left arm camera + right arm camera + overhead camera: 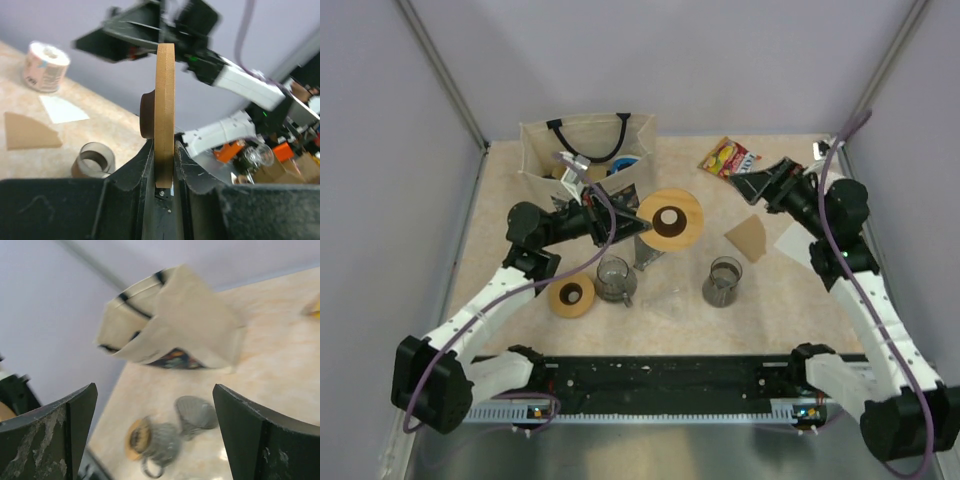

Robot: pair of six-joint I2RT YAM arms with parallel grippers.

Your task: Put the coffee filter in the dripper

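**Dripper clamped by its rim, paper filter flat on the surface**

The left hand [164, 150] is clenched on the dripper [694, 218], pinching the tan ring edge-on between both fingers [145, 162]. The dark cone bulges from one face. The ring looks stiff and light, so a rim grip should hold it. It seems to be lifted off the surface [660, 322], above the middle of the work area.

The right hand [156, 435] is released, jaws wide, with nothing between them.

A brown paper filter [748, 237] lies flat, right of centre, with a white paper filter [790, 243] just beside it. I cannot tell which of the two is meant. Either will likely be feather-light, limp and easy to crease. Lying flat, it offers little to grab, so a pinch at one raised edge or corner looks the best hold, and gently.

The surface is pale beige with a marbled look, probably smooth enough for paper to slide ahead of a finger. Two glass cups [614, 278] [724, 282] and a second tan ring [571, 296] stand near the front. A cloth tote bag [585, 150] and a snack packet [728, 157] sit at the back. Plain grey walls close in on three sides.
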